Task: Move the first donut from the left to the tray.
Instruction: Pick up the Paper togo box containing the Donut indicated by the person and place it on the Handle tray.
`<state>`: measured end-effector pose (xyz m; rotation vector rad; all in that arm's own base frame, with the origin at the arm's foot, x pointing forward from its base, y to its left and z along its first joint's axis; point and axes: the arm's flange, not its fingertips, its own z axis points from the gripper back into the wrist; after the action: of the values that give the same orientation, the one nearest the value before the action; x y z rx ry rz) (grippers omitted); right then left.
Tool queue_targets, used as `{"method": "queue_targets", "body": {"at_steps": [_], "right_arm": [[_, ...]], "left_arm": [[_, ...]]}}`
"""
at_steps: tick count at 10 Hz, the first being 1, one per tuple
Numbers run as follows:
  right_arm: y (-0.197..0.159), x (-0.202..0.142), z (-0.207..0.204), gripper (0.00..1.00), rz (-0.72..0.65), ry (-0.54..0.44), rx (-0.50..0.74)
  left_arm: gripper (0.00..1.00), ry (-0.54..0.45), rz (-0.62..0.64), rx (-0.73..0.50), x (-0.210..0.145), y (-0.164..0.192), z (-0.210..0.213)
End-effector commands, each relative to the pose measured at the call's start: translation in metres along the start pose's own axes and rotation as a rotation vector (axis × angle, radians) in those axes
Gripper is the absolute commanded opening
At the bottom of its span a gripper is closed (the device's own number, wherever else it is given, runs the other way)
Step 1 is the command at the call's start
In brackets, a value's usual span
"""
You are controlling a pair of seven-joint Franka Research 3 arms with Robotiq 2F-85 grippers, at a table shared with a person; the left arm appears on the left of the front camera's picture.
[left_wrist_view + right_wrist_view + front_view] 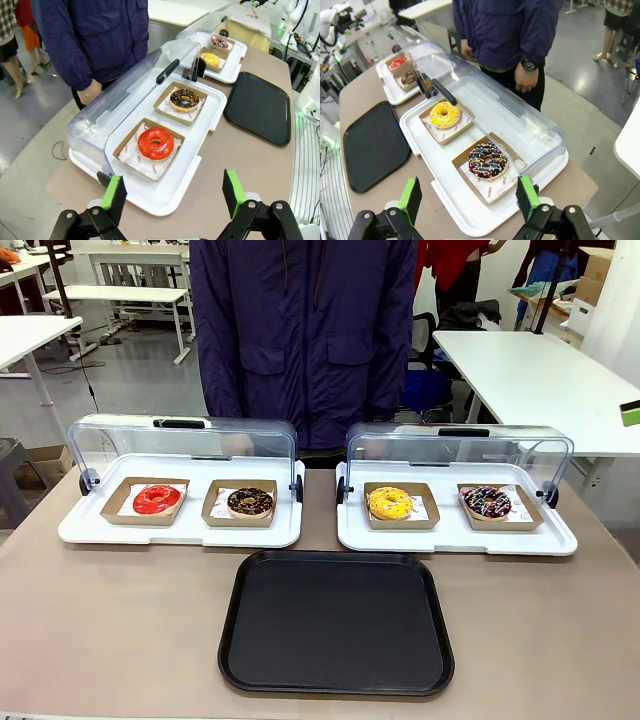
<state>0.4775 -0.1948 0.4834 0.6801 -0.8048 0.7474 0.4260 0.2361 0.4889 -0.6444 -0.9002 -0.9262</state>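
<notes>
1. Left gripper [173, 192]: jaws spread wide, green pads well apart, nothing between them. It hangs above the table's left end, short of the left white tray [150, 196].
2. First donut from the left [155, 143]: glossy red ring lying flat on white paper in a shallow brown cardboard box [169, 133]. The box sits at the left end of that white tray, toward the table's far left corner. Not touched by either gripper.
3. Same tray, right end: a dark chocolate donut [185, 99] in its own box. The clear domed lid [125, 95] is swung up and back toward the far edge.
4. Right gripper [469, 197]: also fully open and empty, above the table's right end, short of the right white tray [420, 127]. Ahead of it is a sprinkled chocolate donut [488, 161]; a yellow donut [445, 114] lies beyond, each boxed. Lid raised here too.
5. Black tray [335, 620]: flat on the table [120, 620] at the middle of the near edge, just in front of the two white trays.
6. A person [305, 330] in a dark jacket stands at the far edge, hands behind the lids.
</notes>
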Motion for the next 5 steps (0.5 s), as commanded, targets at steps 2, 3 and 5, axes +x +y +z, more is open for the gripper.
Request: {"method": "queue_targets", "body": {"at_steps": [2, 3, 5], "right_arm": [[0.0018, 0.0022, 0.0013, 1.0, 0.006, -0.003, 0.001], [0.0018, 0.0022, 0.0013, 1.0, 0.006, -0.003, 0.001], [0.0018, 0.0022, 0.0013, 1.0, 0.006, -0.003, 0.001]], "left_arm": [[1.0, -0.005, 0.0, 0.004, 0.0019, -0.0004, 0.0001], [1.0, -0.005, 0.0, 0.004, 0.0019, -0.0004, 0.0001], [1.0, -0.005, 0.0, 0.004, 0.0019, -0.0004, 0.0001]]}}
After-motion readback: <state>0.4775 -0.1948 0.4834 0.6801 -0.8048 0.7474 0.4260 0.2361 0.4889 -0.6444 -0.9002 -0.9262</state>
